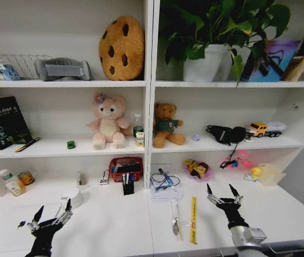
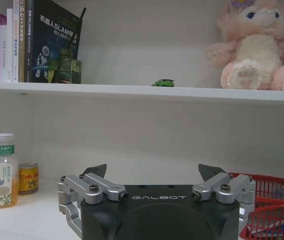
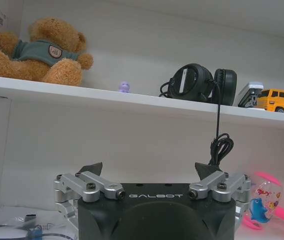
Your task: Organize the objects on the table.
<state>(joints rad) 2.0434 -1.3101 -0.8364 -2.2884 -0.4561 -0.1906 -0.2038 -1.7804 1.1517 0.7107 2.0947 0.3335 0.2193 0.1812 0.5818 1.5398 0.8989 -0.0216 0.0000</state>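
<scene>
Head view: both grippers sit low at the near edge of the white table (image 1: 114, 225). Left gripper (image 1: 52, 213) at the near left, fingers spread wide, holding nothing. Right gripper (image 1: 222, 191) at the near right, also spread wide and empty. Between them on the tabletop lie a yellow ruler (image 1: 193, 219) and a metal spoon-like tool (image 1: 175, 220), side by side, apart from both grippers. Farther back: red basket (image 1: 126, 167), white-capped amber bottle (image 1: 12, 182) at far left beside a small can (image 1: 26, 178), cable bundle on papers (image 1: 164, 182). Green toy car (image 1: 70, 144) is on the shelf above, left of the pink plush (image 1: 108, 122); a dark pen (image 1: 28, 144) lies on the same shelf by the books.

Left wrist view: left gripper (image 2: 152, 174) wide open, nothing between the tips. Bottle (image 2: 4, 171) and can (image 2: 28, 178) stand on the table, touching or nearly so. Toy car (image 2: 163, 83) on the shelf edge above.

Right wrist view: right gripper (image 3: 149, 170) wide open, empty. Headphones (image 3: 202, 84) on the shelf, cord hanging down.
</scene>
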